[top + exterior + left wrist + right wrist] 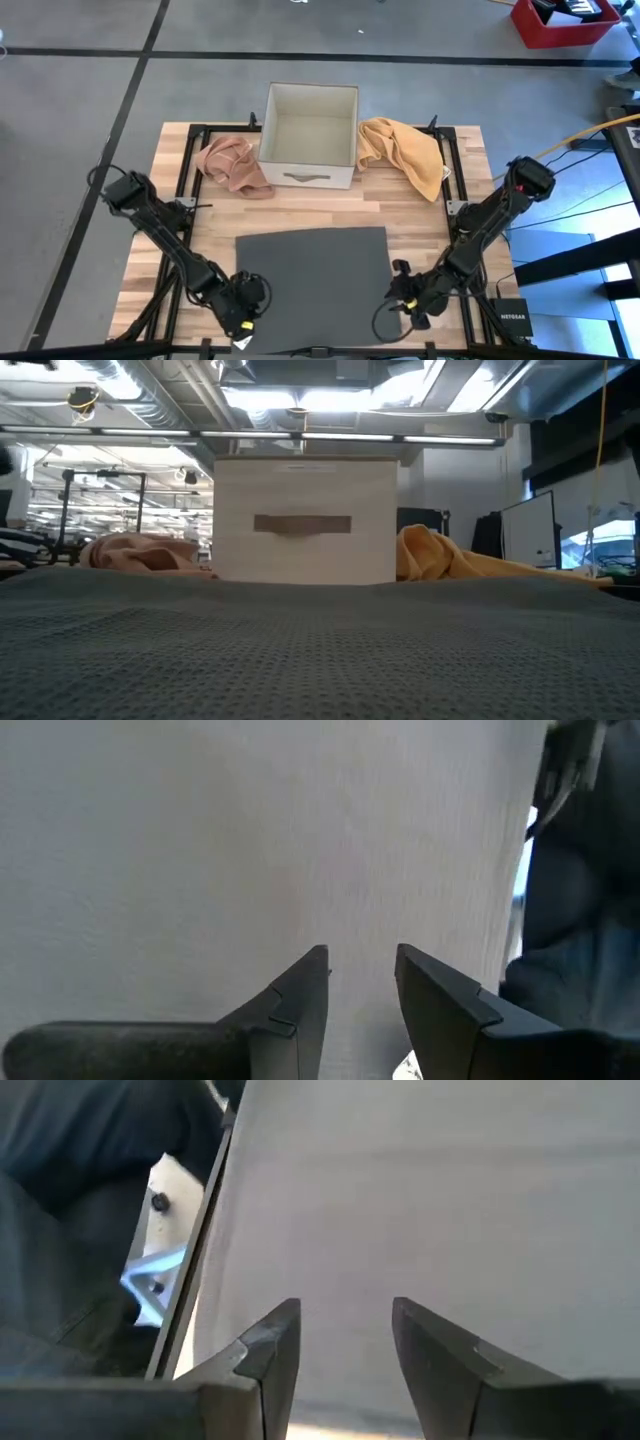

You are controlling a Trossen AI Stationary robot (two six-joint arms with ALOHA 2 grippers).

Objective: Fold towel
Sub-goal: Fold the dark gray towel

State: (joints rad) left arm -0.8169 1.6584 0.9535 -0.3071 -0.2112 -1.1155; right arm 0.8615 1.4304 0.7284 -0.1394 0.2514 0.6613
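Note:
A pink towel [232,165] [140,550] lies crumpled on the table to the left of a white box [310,135]. An orange towel [405,150] [450,560] lies crumpled to the box's right. A dark grey cloth [312,285] [320,650] is spread flat in the middle near part of the table. My left gripper [245,308] [362,960] sits low at the cloth's near left corner, open. My right gripper [402,298] [345,1310] sits low at its near right corner, open. Neither touches a towel.
The white box [305,520] stands open-topped at the table's far middle, between the two towels. Black frame rails run along the wooden table's [300,208] left and right edges. A red bin [560,22] stands on the floor far right.

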